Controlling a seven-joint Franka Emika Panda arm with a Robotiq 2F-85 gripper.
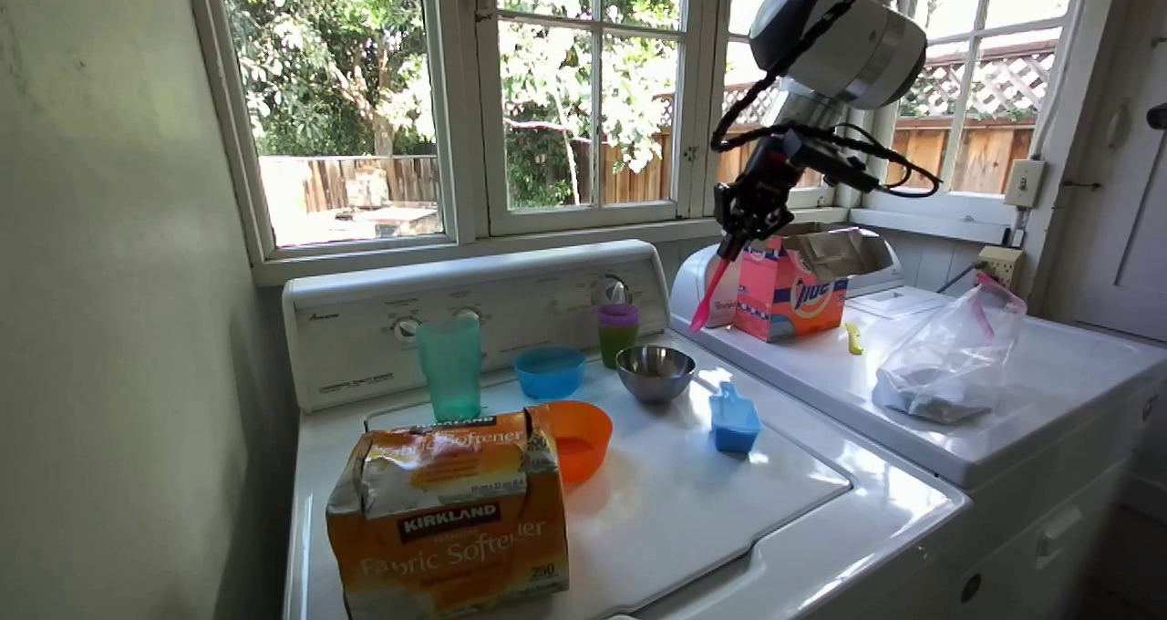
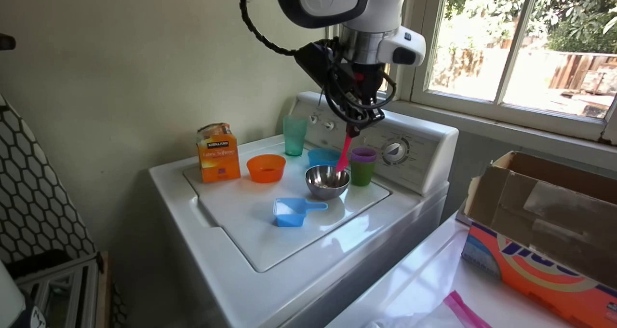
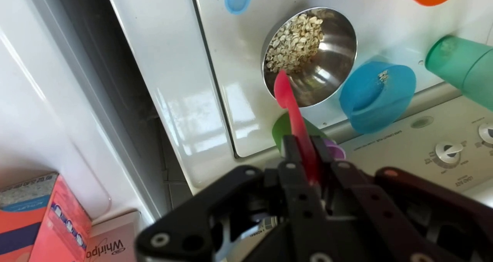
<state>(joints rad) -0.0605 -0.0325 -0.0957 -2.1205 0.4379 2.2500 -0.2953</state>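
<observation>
The fingers (image 3: 289, 150) grip the pink spoon (image 3: 295, 117), tip downward. The steel bowl (image 3: 337, 59), containing oats (image 3: 294, 42), stands near the rear edge of the tabletop (image 2: 265, 246), beside the green cup (image 2: 361, 174).

Oats (image 3: 294, 42) in bowl (image 2: 328, 188) on washer (image 2: 250, 226), btwn scoop (image 2: 290, 214) & cups (image 2: 362, 171) nr ctrl panel (image 1: 520, 312).

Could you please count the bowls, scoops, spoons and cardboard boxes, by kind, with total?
Bowls: 3 (orange bowl, blue bowl, metal bowl)
Scoops: 1 (blue scoop)
Spoons: 1 (pink spoon in the claw)
Cardboard boxes: 2 (Kirkland box, Tide box)
Total: 7
</observation>
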